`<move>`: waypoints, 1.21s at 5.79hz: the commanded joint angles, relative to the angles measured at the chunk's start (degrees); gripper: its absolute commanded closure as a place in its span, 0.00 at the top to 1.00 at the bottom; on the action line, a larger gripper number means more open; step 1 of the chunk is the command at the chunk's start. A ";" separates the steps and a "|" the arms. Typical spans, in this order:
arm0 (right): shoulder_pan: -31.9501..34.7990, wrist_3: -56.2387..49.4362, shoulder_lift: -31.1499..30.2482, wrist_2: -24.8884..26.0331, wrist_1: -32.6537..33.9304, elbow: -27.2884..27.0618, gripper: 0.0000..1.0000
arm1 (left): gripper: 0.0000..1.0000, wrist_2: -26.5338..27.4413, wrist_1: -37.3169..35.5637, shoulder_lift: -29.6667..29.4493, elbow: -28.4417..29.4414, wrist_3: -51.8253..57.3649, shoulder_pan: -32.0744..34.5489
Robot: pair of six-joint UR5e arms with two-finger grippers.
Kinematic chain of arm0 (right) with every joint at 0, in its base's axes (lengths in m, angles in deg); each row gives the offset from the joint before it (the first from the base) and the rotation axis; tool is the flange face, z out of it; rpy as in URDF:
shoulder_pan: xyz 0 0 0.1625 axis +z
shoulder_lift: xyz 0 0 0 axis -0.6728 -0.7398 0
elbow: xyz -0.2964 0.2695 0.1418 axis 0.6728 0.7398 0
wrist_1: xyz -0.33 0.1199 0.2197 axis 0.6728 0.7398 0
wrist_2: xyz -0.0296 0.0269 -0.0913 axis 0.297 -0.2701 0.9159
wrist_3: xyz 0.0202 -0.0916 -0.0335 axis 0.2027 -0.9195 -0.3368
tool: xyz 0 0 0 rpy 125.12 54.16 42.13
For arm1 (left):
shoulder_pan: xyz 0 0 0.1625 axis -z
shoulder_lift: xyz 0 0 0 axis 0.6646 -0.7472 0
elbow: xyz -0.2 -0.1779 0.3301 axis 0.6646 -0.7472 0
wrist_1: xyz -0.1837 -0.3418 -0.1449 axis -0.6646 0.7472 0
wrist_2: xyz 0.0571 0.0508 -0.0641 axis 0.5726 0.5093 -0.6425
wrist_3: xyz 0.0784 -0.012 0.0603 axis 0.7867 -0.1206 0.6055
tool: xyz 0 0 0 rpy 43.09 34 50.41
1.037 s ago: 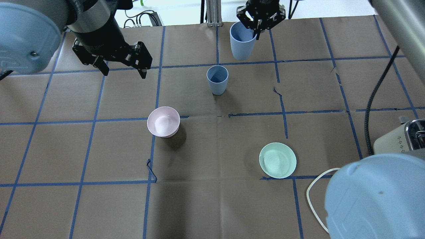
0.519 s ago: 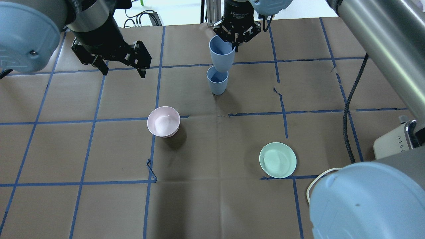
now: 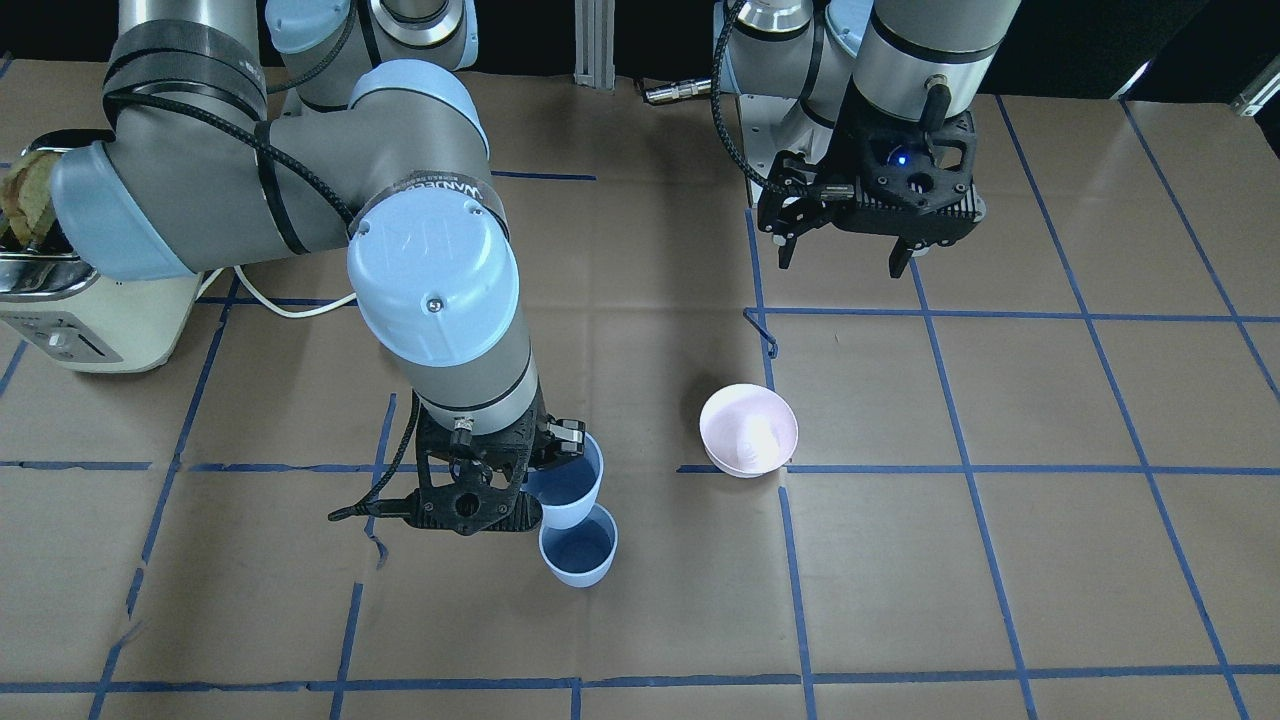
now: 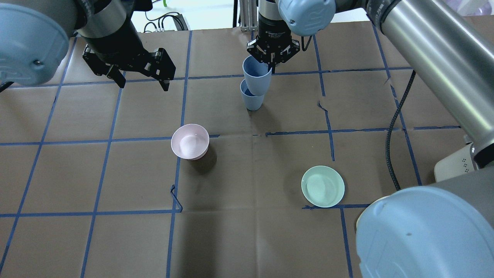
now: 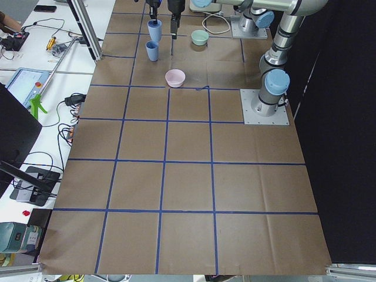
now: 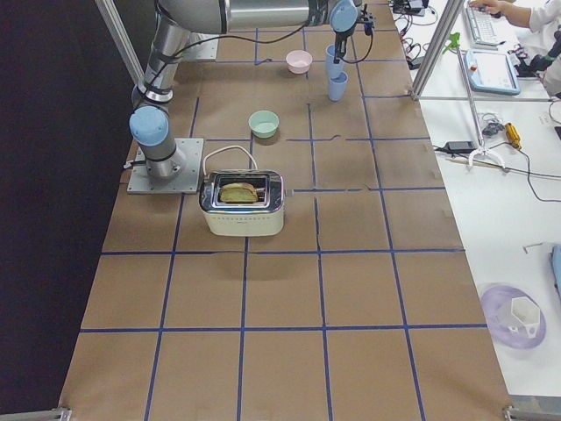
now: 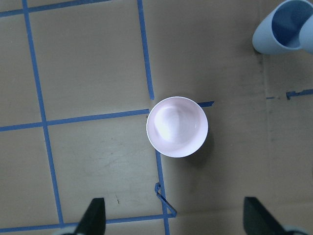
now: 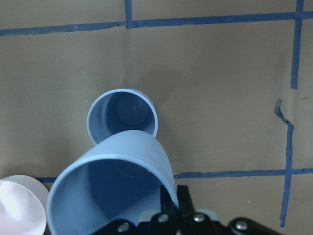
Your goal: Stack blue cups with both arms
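My right gripper [image 4: 272, 65] is shut on the rim of one blue cup [image 4: 257, 79] and holds it about upright above the second blue cup [image 4: 252, 101], which stands upright on the table. The held cup's base overlaps the standing cup's rim; I cannot tell if they touch. In the right wrist view the held cup [image 8: 112, 191] sits nearer than the standing cup [image 8: 122, 115]. The front view shows both cups, held [image 3: 570, 490] and standing [image 3: 578, 550]. My left gripper [image 4: 141, 77] is open and empty, hovering to the cups' left.
A pale pink bowl [image 4: 190, 141] sits in front of the cups, below my left gripper [image 7: 173, 218]. A mint-green bowl [image 4: 322, 186] lies nearer on the right. A toaster [image 3: 80, 300] with a white cable stands at the right side.
My right gripper has carried the held cup left and down, from the far edge to just over the standing cup. The left arm has not moved.
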 commanded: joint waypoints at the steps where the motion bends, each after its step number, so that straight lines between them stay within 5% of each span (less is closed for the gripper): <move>1: 0.00 0.05 0.08 -0.02 3.29 -1.57 0.07 | 0.99 -0.17 -0.06 -0.09 0.00 0.02 -0.01; 6: 1.23 0.23 2.88 -0.10 6.20 -1.83 0.06 | 0.99 -0.17 -0.14 -0.27 0.09 0.02 -0.01; 7: 1.23 0.31 2.98 -0.10 6.11 -1.83 0.16 | 0.99 -0.17 -0.32 -0.35 0.09 0.02 -0.01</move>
